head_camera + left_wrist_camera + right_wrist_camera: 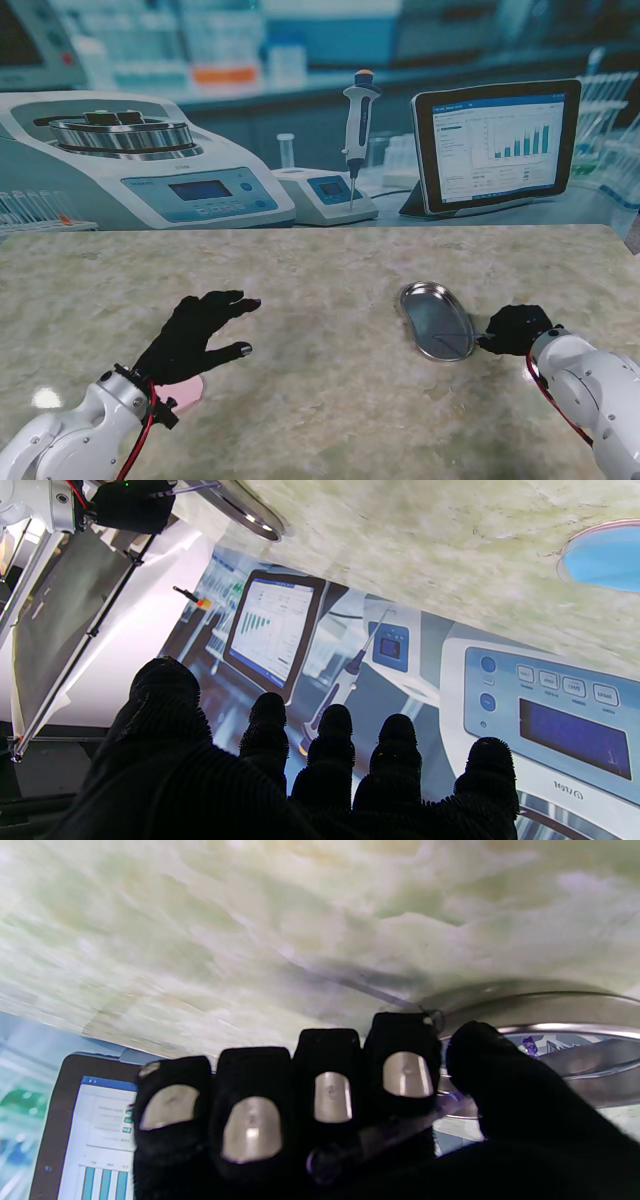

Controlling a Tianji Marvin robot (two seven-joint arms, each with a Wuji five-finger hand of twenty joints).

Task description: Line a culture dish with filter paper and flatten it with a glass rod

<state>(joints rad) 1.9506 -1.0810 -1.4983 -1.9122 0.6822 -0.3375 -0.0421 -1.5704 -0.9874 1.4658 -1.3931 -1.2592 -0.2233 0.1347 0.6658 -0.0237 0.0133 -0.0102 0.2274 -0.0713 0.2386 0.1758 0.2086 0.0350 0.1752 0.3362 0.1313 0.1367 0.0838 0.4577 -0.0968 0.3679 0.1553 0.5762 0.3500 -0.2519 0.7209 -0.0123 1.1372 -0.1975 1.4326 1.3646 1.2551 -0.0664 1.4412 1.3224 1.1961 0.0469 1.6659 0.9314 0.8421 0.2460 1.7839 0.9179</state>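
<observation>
My right hand [515,328] is at the right of the table, shut on a clear glass rod [390,1135] pinched between thumb and fingers. The rod [195,487] points over the oval metal tray [437,320], whose rim [550,1027] lies right by my thumb. My left hand [200,330] hovers open at the left, fingers spread, holding nothing. A pink thing lies on the table near my left wrist and is partly hidden by it. A round shallow dish, pale blue with a clear rim [600,555], shows in the left wrist view. I cannot tell whether filter paper lies in it.
The marbled table top [320,400] ends at a printed lab backdrop [300,130] showing a centrifuge, a pipette and a tablet. The tray stands between the two hands, closer to the right one.
</observation>
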